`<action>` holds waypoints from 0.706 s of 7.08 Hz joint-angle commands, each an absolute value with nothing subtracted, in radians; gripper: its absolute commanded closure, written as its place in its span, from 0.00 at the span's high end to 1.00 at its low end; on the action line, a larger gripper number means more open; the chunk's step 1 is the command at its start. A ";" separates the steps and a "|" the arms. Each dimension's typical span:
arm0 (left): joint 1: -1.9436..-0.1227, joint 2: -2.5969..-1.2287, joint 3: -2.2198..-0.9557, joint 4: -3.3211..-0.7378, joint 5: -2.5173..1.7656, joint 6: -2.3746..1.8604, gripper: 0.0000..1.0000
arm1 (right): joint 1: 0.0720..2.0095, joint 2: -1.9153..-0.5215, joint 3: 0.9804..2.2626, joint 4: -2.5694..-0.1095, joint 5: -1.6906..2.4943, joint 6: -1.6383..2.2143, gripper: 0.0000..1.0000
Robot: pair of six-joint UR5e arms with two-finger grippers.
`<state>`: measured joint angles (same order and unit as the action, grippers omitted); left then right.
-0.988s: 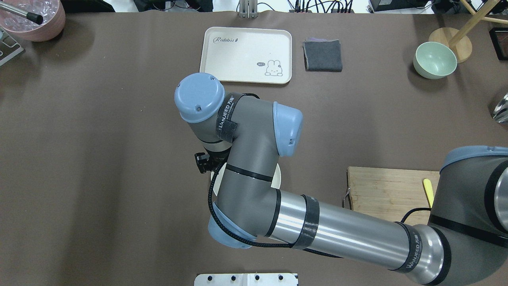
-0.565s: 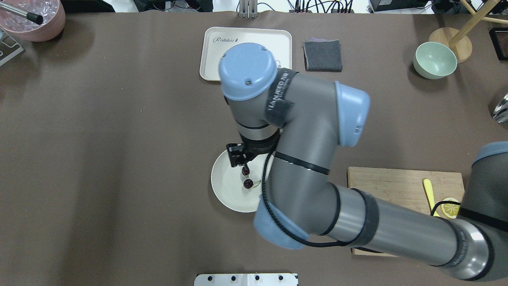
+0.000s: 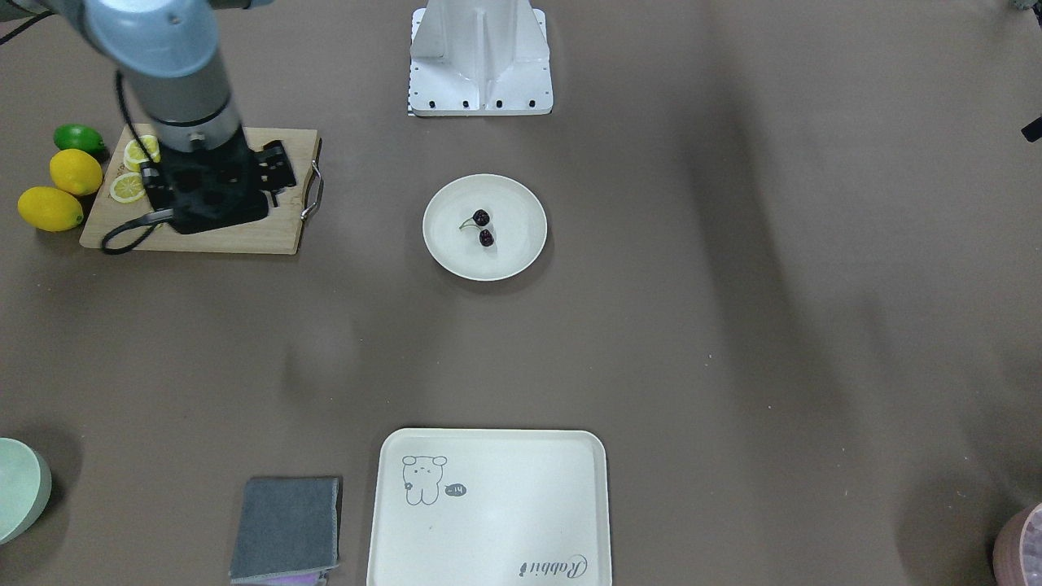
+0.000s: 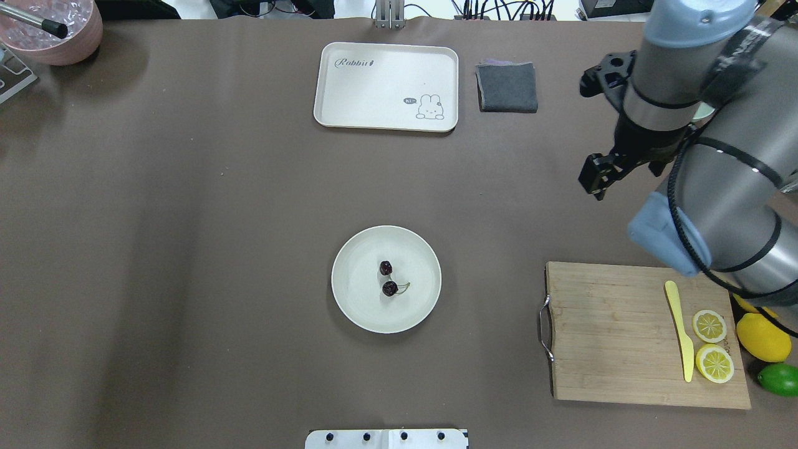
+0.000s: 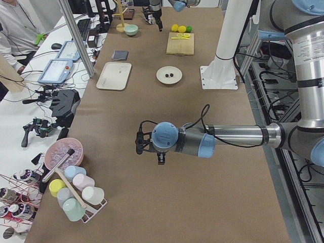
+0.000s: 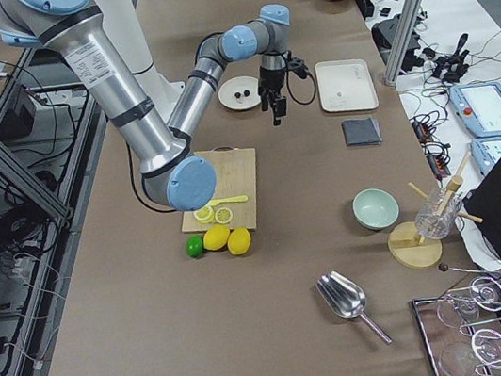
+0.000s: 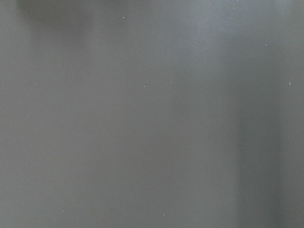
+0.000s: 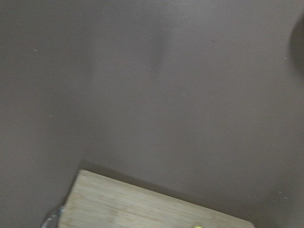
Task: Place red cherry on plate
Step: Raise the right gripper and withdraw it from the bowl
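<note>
Cherry's lie: the cherry (image 4: 389, 288) lies flat as a pair, one fruit behind the other. The long line through both runs from the bench's (image 4: 187, 249) robot-side edge toward its far edge, slightly slanted.
Stems: thin stems (image 4: 402, 287) curl off the fruit nearer the robot and point toward the bench's right end.
Cherry's place: in the plate (image 4: 358, 305), about its middle, apart from the rim.
Plate's place: halfway along the bench, a little nearer the robot-side edge than the far edge.
Bench top: a plain brown matte cover, with the robot's white base (image 3: 480, 57) at the robot-side edge.
Far edge: a cream tray (image 4: 374, 81) with a rabbit drawing, a folded grey cloth (image 4: 507, 87) just beside it, and a green bowl (image 6: 375, 208) further toward the right end.
Right end: a wooden chopping board (image 4: 605, 330) carries a yellow knife (image 4: 682, 337) and two lemon slices (image 4: 714, 363). Two lemons (image 4: 762, 337) and a lime (image 4: 779, 378) sit just off its end.
Far left corner: a pink bowl (image 4: 56, 37).
Room: desks with screens and cables run past the far edge, and a person (image 5: 15, 25) shows at one.
Right claw: the right claw (image 4: 593, 179) hangs high toward the bench's right end, near the chopping board and well apart from the cherry. Its fingers are wide parted.
Left claw: the left claw (image 5: 147, 151) hangs over the brown cover toward the left end, well apart from the plate. I cannot tell whether it is open or closed.
</note>
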<state>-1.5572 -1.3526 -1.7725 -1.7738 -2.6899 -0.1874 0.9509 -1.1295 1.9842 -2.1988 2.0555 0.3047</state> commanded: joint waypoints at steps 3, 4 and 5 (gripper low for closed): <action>-1.493 -1.466 -1.718 -1.772 -2.661 -0.081 0.98 | 1.423 -1.259 1.928 -2.287 2.183 -0.136 1.00; -1.485 -1.459 -1.751 -1.770 -2.681 -0.080 0.98 | 1.454 -1.264 1.918 -2.280 2.231 -0.146 1.00; -1.499 -1.451 -1.762 -1.772 -2.683 -0.051 0.98 | 1.463 -1.296 1.908 -2.269 2.249 -0.197 1.00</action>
<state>-1.4911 -1.4570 -1.7416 -1.7710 -2.6751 -0.0752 1.4344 -1.2679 1.9200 -2.2756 2.2174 -0.1404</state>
